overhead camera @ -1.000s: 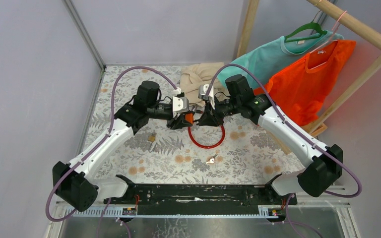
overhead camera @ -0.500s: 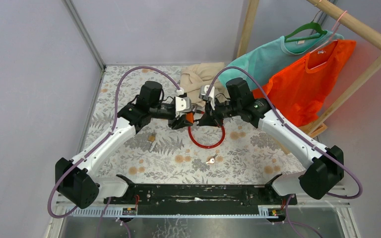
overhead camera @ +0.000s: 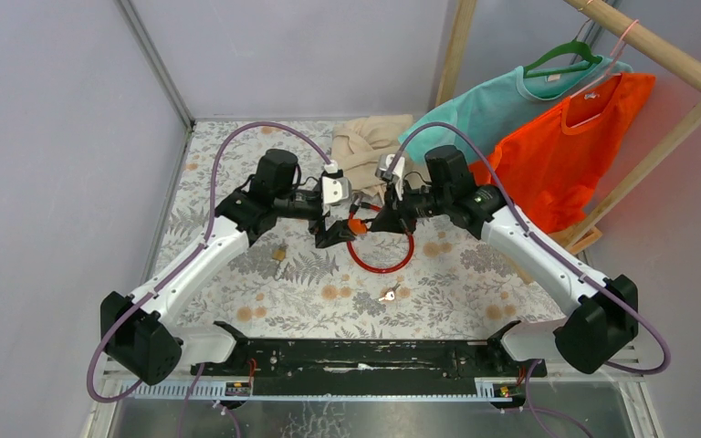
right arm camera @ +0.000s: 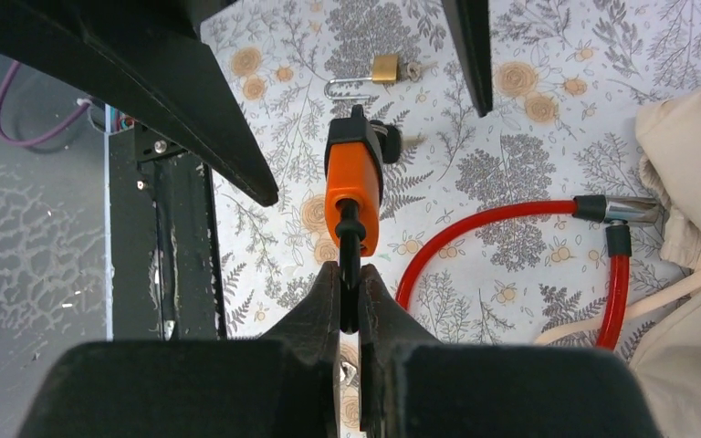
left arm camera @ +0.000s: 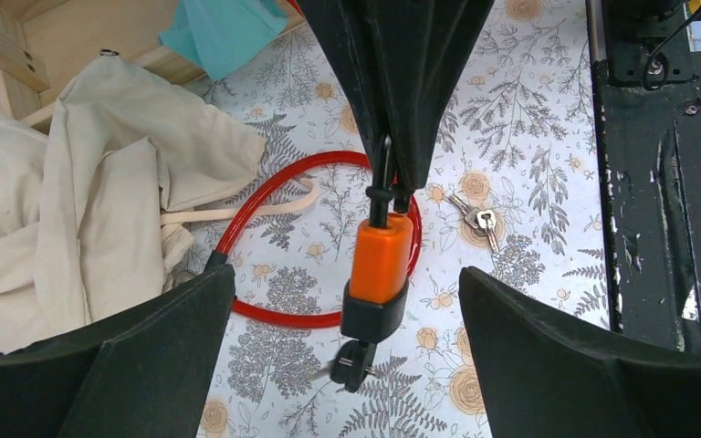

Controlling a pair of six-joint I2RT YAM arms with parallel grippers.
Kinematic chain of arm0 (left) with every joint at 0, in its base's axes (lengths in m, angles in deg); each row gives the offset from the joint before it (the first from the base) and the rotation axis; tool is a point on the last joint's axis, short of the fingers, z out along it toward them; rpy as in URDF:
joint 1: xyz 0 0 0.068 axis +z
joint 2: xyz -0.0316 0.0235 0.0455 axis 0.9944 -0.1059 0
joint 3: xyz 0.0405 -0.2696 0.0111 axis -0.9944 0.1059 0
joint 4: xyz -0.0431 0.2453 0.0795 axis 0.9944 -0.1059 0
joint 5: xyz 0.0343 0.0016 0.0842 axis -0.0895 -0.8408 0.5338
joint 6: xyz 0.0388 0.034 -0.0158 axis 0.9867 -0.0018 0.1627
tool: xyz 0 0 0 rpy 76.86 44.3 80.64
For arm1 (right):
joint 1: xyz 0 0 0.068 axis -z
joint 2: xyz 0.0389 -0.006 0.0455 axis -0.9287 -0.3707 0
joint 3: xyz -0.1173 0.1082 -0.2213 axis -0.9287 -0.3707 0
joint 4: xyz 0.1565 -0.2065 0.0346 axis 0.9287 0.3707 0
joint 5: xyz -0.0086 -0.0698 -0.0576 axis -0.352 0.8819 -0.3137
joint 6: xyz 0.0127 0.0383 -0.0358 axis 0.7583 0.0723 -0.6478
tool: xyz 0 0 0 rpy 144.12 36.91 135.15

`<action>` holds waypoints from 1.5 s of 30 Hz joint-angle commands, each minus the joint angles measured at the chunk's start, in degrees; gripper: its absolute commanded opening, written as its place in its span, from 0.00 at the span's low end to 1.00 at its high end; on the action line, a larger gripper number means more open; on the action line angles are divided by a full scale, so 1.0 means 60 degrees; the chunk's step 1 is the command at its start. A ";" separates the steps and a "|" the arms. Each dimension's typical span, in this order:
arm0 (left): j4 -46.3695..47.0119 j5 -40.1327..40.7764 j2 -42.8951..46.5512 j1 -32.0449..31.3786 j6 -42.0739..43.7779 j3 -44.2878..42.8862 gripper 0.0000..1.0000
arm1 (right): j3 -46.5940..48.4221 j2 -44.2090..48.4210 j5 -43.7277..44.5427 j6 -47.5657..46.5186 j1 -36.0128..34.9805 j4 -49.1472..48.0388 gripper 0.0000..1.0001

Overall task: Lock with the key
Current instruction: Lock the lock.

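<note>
An orange lock (overhead camera: 356,225) with a black cap is held above the table. My right gripper (right arm camera: 349,266) is shut on a thin black piece sticking out of the lock's (right arm camera: 351,196) near end. A black-headed key (left arm camera: 358,363) sticks out of the black cap (left arm camera: 374,315) at the other end. My left gripper (left arm camera: 345,271) is open, with one jaw on each side of the lock (left arm camera: 381,255) and touching nothing. A red cable lies on the table in a closed loop, its ends joined at a metal piece.
Loose silver keys (overhead camera: 387,295) lie near the front, and a small brass padlock (overhead camera: 279,255) lies to the left. A beige cloth (overhead camera: 365,141) is bunched at the back. Teal and orange shirts (overhead camera: 566,146) hang on a wooden rack at the right.
My left gripper has opened and let go of the lock. The right gripper has closed tighter and now holds the lock alone, shifted slightly right.
</note>
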State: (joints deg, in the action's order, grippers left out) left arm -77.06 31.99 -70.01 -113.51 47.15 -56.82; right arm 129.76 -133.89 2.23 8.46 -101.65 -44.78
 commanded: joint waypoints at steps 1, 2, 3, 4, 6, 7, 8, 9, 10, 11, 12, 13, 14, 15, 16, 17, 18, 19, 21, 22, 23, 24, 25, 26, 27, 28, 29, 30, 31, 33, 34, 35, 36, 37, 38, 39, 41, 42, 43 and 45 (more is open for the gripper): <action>-0.0337 -0.0104 -0.0210 -0.0050 0.0030 -0.0434 0.99 | 0.0082 0.0583 -0.0826 0.0563 0.0224 -0.1095 0.00; -0.0439 -0.0166 -0.0350 -0.0050 -0.0021 -0.0518 0.99 | 0.0101 0.0636 -0.0881 0.0568 0.0256 -0.1089 0.00; -0.0566 -0.0345 -0.0479 -0.0050 -0.0063 -0.0659 0.98 | 0.0086 0.0681 -0.0897 0.0605 0.0288 -0.1114 0.00; -0.0655 -0.0458 -0.0607 -0.0050 -0.0121 -0.0737 0.97 | 0.0042 0.0725 -0.0941 0.0681 0.0349 -0.1194 0.00; -0.0711 -0.0755 -0.0798 -0.0052 -0.0245 -0.0806 0.93 | -0.0107 0.0841 -0.1121 0.0899 0.0516 -0.1478 0.00; -0.0711 -0.0884 -0.0867 -0.0052 -0.0268 -0.0812 0.90 | -0.0186 0.0895 -0.1233 0.1005 0.0608 -0.1602 0.00; -0.0711 -0.0941 -0.0916 -0.0057 -0.0271 -0.0825 0.88 | -0.0262 0.0944 -0.1327 0.1097 0.0691 -0.1688 0.00; -0.0711 -0.0977 -0.0960 -0.0058 -0.0275 -0.0834 0.87 | -0.0359 0.0989 -0.1425 0.1165 0.0767 -0.1779 0.00; -0.0711 -0.1011 -0.1010 -0.0055 -0.0275 -0.0843 0.85 | -0.0472 0.1045 -0.1511 0.1209 0.0851 -0.1843 0.00; -0.0711 -0.1065 -0.1049 -0.0050 -0.0285 -0.0853 0.83 | -0.0544 0.1091 -0.1620 0.1282 0.0915 -0.1915 0.00; -0.0711 -0.1145 -0.1098 -0.0050 -0.0306 -0.0867 0.81 | -0.0603 0.1137 -0.1733 0.1328 0.0964 -0.1970 0.00; -0.0711 -0.1233 -0.1128 -0.0046 -0.0327 -0.0902 0.79 | -0.0676 0.1179 -0.1838 0.1368 0.0992 -0.2017 0.00; -0.0711 -0.1327 -0.1172 -0.0049 -0.0330 -0.0923 0.78 | -0.0731 0.1236 -0.1943 0.1410 0.1008 -0.2086 0.00; -0.0680 -0.1404 -0.1210 -0.0050 -0.0337 -0.0971 0.75 | -0.0782 0.1288 -0.2028 0.1455 0.1023 -0.2147 0.00; -0.0645 -0.1491 -0.1235 -0.0050 -0.0558 -0.1012 0.73 | -0.0821 0.1305 -0.2101 0.1494 0.1059 -0.2215 0.00; -0.0639 -0.1553 -0.1278 -0.0050 -0.0661 -0.1048 0.71 | -0.0846 0.1337 -0.2161 0.1544 0.1079 -0.2262 0.00; -0.0638 -0.1599 -0.1330 -0.0050 -0.0706 -0.1098 0.70 | -0.0877 0.1347 -0.2224 0.1600 0.1087 -0.2310 0.00; -0.0638 -0.1664 -0.1360 -0.0050 -0.0760 -0.1152 0.67 | -0.0903 0.1354 -0.2268 0.1655 0.1111 -0.2366 0.00; -0.0638 -0.1731 -0.1462 -0.0051 -0.0856 -0.1226 0.61 | -0.0955 0.1366 -0.2339 0.1753 0.1136 -0.2483 0.00; -0.0635 -0.1744 -0.1484 -0.0056 -0.0916 -0.1265 0.58 | -0.0971 0.1376 -0.2361 0.1787 0.1156 -0.2530 0.00; -0.0638 -0.1746 -0.1504 -0.0051 -0.0927 -0.1266 0.56 | -0.0982 0.1390 -0.2373 0.1828 0.1159 -0.2543 0.00; -0.0638 -0.1746 -0.1503 -0.0050 -0.0936 -0.1248 0.55 | -0.0989 0.1407 -0.2389 0.1822 0.1173 -0.2543 0.00; -0.0638 -0.1746 -0.1479 -0.0050 -0.0922 -0.1228 0.55 | -0.0995 0.1433 -0.2376 0.1832 0.1183 -0.2547 0.00; -0.0638 -0.1748 -0.1457 -0.0050 -0.0917 -0.1200 0.54 | -0.1002 0.1441 -0.2371 0.1830 0.1198 -0.2556 0.00; -0.0636 -0.1750 -0.1444 -0.0052 -0.0916 -0.1194 0.54 | -0.1028 0.1466 -0.2372 0.1837 0.1213 -0.2576 0.00; -0.0634 -0.1750 -0.1431 -0.0050 -0.0905 -0.1181 0.54 | -0.1052 0.1479 -0.2371 0.1855 0.1217 -0.2595 0.00; -0.0645 -0.1733 -0.1420 -0.0050 -0.0904 -0.1161 0.54 | -0.1073 0.1486 -0.2370 0.1872 0.1238 -0.2619 0.00; -0.0639 -0.1732 -0.1401 -0.0050 -0.0905 -0.1144 0.54 | -0.1090 0.1499 -0.2370 0.1883 0.1253 -0.2639 0.00; -0.0631 -0.1731 -0.1376 -0.0050 -0.0900 -0.1132 0.53 | -0.1105 0.1514 -0.2374 0.1899 0.1257 -0.2661 0.00; -0.0629 -0.1731 -0.1328 -0.0052 -0.0877 -0.1096 0.48 | -0.1121 0.1529 -0.2374 0.1929 0.1282 -0.2682 0.00; -0.0626 -0.1742 -0.1329 -0.0050 -0.0889 -0.1081 0.45 | -0.1115 0.1538 -0.2373 0.1943 0.1288 -0.2709 0.00; -0.0637 -0.1769 -0.1308 -0.0055 -0.0889 -0.1082 0.41 | -0.1123 0.1544 -0.2363 0.1950 0.1290 -0.2718 0.00; -0.0625 -0.1808 -0.1308 -0.0051 -0.0896 -0.1084 0.37 | -0.1126 0.1545 -0.2357 0.1944 0.1289 -0.2717 0.00; -0.0626 -0.1862 -0.1328 -0.0043 -0.0932 -0.1101 0.32 | -0.1117 0.1545 -0.2347 0.1947 0.1290 -0.2719 0.00; -0.0628 -0.1911 -0.1325 -0.0049 -0.0962 -0.1098 0.28 | -0.1114 0.1534 -0.2318 0.1951 0.1293 -0.2726 0.00; -0.0624 -0.1964 -0.1332 -0.0052 -0.0991 -0.1101 0.24 | -0.1121 0.1531 -0.2292 0.1953 0.1293 -0.2712 0.00; -0.0624 -0.2075 -0.1375 -0.0049 -0.1093 -0.1107 0.15 | -0.1095 0.1523 -0.2225 0.1924 0.1301 -0.2686 0.00; -0.0631 -0.2153 -0.1399 -0.0050 -0.1147 -0.1109 0.12 | -0.1082 0.1516 -0.2140 0.1895 0.1301 -0.2665 0.00; -0.0637 -0.2233 -0.1423 -0.0050 -0.1218 -0.1110 0.09 | -0.1046 0.1498 -0.2082 0.1849 0.1303 -0.2648 0.00; -0.0620 -0.2431 -0.1496 -0.0054 -0.1403 -0.1108 0.02 | -0.1017 0.1473 -0.2061 0.1775 0.1291 -0.2596 0.00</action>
State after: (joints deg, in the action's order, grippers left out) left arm -80.82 20.93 -78.73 -113.53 41.01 -62.61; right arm 122.40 -127.16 -9.51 19.23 -94.00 -57.13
